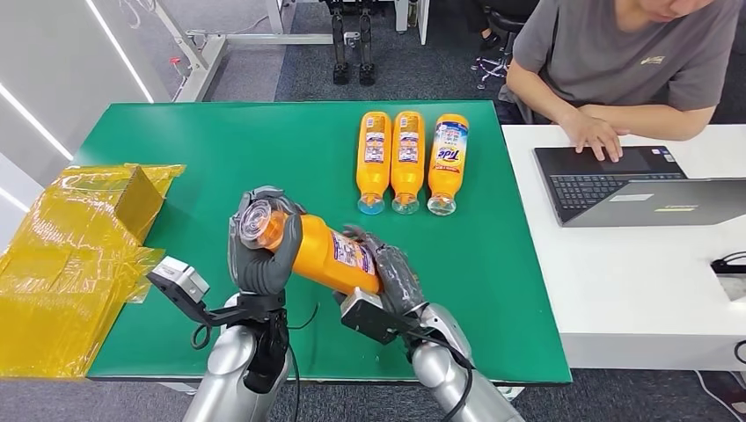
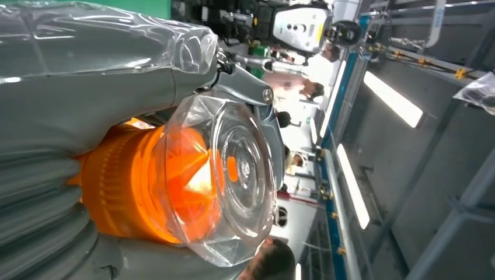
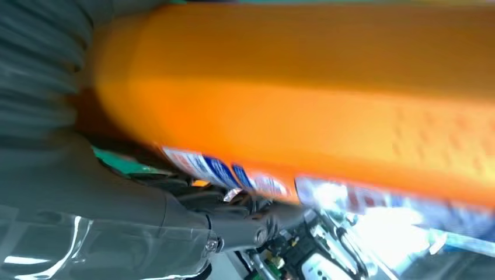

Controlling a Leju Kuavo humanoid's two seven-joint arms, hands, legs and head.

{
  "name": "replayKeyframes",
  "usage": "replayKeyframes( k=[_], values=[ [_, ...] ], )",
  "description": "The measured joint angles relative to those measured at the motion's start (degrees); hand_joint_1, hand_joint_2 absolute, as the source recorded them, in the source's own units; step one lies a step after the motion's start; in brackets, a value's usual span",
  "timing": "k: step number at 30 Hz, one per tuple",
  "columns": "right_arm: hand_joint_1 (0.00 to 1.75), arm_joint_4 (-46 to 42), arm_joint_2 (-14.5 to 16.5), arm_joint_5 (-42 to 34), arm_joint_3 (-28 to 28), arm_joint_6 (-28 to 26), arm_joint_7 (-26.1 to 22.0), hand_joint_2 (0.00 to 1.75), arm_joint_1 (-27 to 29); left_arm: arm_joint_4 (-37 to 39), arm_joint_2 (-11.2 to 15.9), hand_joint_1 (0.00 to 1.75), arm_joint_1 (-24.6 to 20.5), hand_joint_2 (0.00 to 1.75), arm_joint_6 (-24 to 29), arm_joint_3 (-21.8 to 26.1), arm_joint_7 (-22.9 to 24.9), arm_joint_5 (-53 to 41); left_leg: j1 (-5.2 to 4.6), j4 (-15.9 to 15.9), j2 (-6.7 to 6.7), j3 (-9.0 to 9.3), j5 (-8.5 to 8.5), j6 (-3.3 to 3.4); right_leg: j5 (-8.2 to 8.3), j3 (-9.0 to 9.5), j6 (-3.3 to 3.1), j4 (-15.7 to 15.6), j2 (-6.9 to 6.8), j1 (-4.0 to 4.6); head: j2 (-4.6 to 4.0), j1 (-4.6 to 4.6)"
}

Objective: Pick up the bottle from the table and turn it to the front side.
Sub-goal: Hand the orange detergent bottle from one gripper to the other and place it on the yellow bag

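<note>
Green table: carries three lying bottles and part of the yellow bundle. White desk: butts against the table's right edge, bearing an open laptop under a seated person's hand. Yellow wrapped bundle: lies over the table's left edge, well apart from the hands. Three orange bottles: laid side by side near the far edge, right of centre, caps toward the robot; two show a small-print label, the rightmost a blue-and-white one. Held orange bottle: lifted over the near half of the table, tilted steeply between both hands, cap end higher, clear cap toward the left, label facing partly upward. Left hand: wrapped round the neck just behind the clear cap, thumb and fingers closed on it. Right hand: open beside the base end, not gripping it; close view blurred, showing label beside the fingers.
</note>
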Motion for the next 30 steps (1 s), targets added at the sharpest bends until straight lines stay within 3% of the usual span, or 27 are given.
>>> replayKeyframes(
  k=[5, 8, 14, 18, 23, 30],
  values=[
    [0.0, -1.68, 0.1, -2.9, -0.26, -1.85, -2.15, 1.75, 0.63, -0.01, -0.23, 1.75, -0.28, 1.75, -1.29, 0.49, 0.0, 1.5, 0.0, 0.0, 0.0, 0.0, 0.0, 0.0, 0.0, 0.0, 0.0, 0.0, -0.01, 0.0, 0.0, 0.0],
    [0.0, -2.72, 0.1, -4.29, -0.15, -3.17, -3.13, 1.75, 1.72, -0.28, -0.25, 1.75, -0.36, 1.75, 0.54, 0.59, 0.0, 0.4, 0.0, 0.0, 0.0, 0.0, 0.0, 0.0, 0.0, 0.0, 0.0, 0.0, -0.01, 0.0, 0.0, 0.01],
    [0.0, -5.26, 0.1, -6.56, 0.11, -5.94, -4.35, 1.75, 2.85, -2.11, 1.09, 1.75, -0.38, 1.75, 17.43, 0.35, 0.28, -8.93, 0.01, 0.0, 0.01, 0.01, 0.0, 0.0, 0.0, -0.03, 0.0, 0.0, 0.01, 0.0, 0.0, 0.01],
    [0.0, -6.79, 0.1, -7.85, 0.28, -6.19, -5.11, 1.75, 3.65, -2.16, 4.22, 1.75, -1.87, 1.75, 28.35, -1.55, 0.28, -13.4, 0.01, -0.01, 0.03, 0.02, 0.0, -0.01, 0.0, -0.03, -0.01, 0.01, 0.03, 0.0, 0.0, 0.0],
    [0.0, -8.02, 0.1, -8.25, 0.4, -6.17, -5.47, 1.75, 4.31, -2.08, 7.19, 1.75, -2.56, 1.75, 30.31, -2.51, 0.28, -16.72, 0.01, -0.01, 0.04, 0.01, 0.0, -0.01, 0.0, -0.03, -0.01, 0.02, 0.04, 0.01, 0.0, 0.01],
    [0.0, -10.45, 0.1, -9.12, 0.7, -5.41, -6.18, 1.75, 5.54, 3.52, 10.46, 1.75, -3.31, 1.75, 30.63, 1.68, 3.25, -47.98, 0.0, -0.01, 0.05, 0.01, 0.0, -0.01, 0.0, -0.03, 0.0, 0.0, 0.05, 0.0, 0.0, 0.01]
  ],
)
